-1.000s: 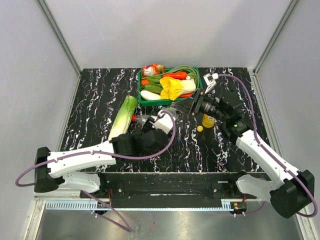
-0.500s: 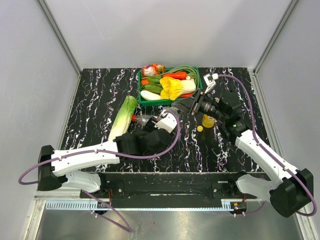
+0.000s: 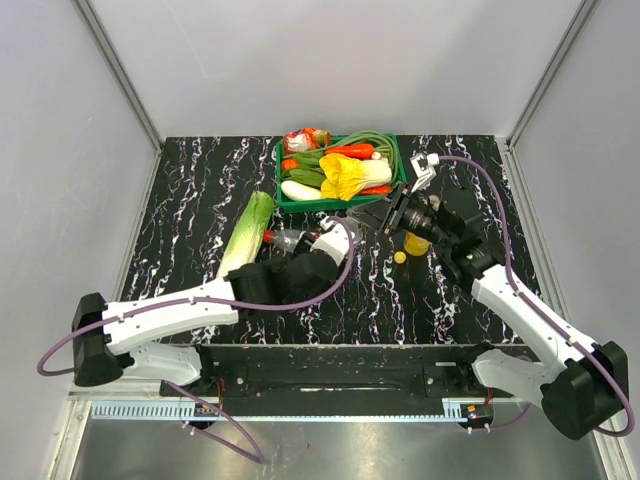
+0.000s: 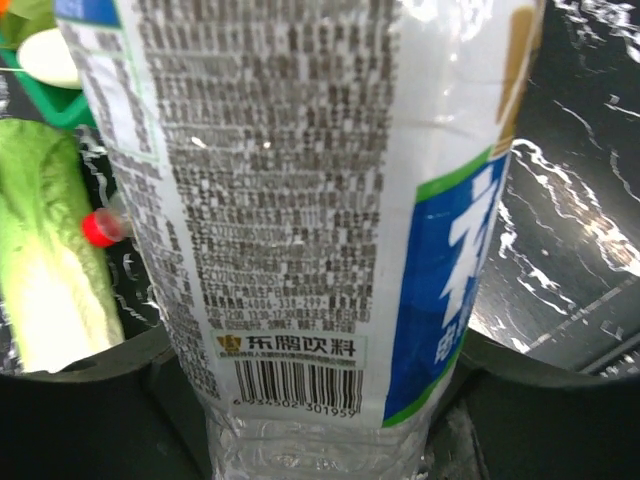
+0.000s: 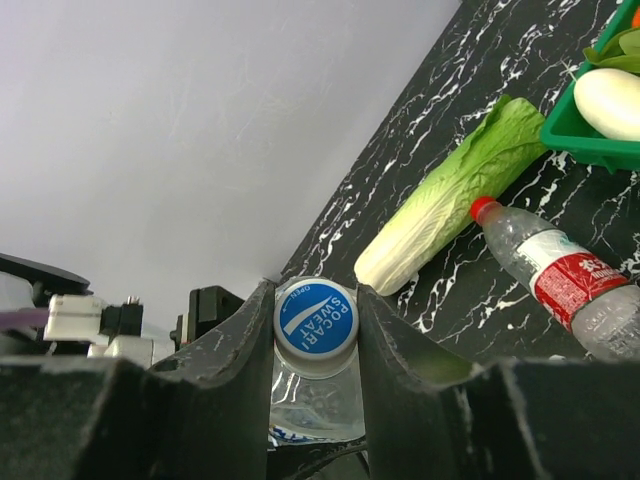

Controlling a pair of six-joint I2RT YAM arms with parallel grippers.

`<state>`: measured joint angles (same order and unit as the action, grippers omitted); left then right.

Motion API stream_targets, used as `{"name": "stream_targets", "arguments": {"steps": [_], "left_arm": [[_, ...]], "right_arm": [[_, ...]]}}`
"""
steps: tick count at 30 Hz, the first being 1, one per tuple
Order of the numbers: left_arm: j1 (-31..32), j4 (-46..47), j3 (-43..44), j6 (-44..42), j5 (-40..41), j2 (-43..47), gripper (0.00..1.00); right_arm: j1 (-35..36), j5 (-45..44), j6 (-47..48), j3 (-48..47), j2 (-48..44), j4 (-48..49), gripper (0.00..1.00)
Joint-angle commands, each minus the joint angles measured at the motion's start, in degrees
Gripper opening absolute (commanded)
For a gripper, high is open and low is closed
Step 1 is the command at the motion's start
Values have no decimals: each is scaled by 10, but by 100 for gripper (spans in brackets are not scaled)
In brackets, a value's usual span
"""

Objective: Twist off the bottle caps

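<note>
Black marbled table (image 3: 200,200) | left gripper (image 4: 320,420) clamped round bottle (image 4: 300,200) body | right gripper (image 5: 315,300) pinching its blue-topped cap (image 5: 315,322), 6 o'clock of green basket (image 3: 285,205) | I would twist counterclockwise along the neck axis, squeezing evenly, left arm rigid.

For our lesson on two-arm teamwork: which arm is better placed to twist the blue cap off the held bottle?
Right. The right gripper sits closed on the blue Pocari Sweat cap, ready to turn it, while the left gripper clamps the bottle by its labelled body, steadying it.
</note>
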<state>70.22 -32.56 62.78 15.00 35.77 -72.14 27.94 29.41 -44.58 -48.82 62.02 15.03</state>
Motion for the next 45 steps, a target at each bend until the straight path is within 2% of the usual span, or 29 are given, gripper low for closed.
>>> {"name": "stream_targets", "arguments": {"steps": [1,7,11,21,28,32,41,42,43,44,45], "left_arm": [[-47,75,-44,-3,-145,52,4],[-116,154,-106,-5,-355,108,3],[-151,228,-150,-8,-530,142,3],[-166,359,-178,18,-760,162,3],[-166,402,-152,40,-858,131,3],[-167,409,-144,44,-865,129,3],[-167,385,-144,32,-845,143,3],[-167,380,-144,28,-840,143,3],[-166,376,-144,27,-837,143,3],[-167,374,-146,25,-834,144,3],[-167,370,-145,23,-831,143,3]], "right_arm": [[4,23,17,6,-37,47,0],[4,59,24,8,-45,83,0],[4,101,27,4,-49,111,0],[4,187,36,19,-66,209,0],[4,258,6,28,-63,322,0],[4,285,-19,25,-51,372,0],[4,274,-11,16,-57,350,0],[3,267,-6,15,-59,339,5],[4,261,-2,13,-63,327,25],[4,255,1,13,-67,319,52],[4,249,4,14,-73,316,68]]}}
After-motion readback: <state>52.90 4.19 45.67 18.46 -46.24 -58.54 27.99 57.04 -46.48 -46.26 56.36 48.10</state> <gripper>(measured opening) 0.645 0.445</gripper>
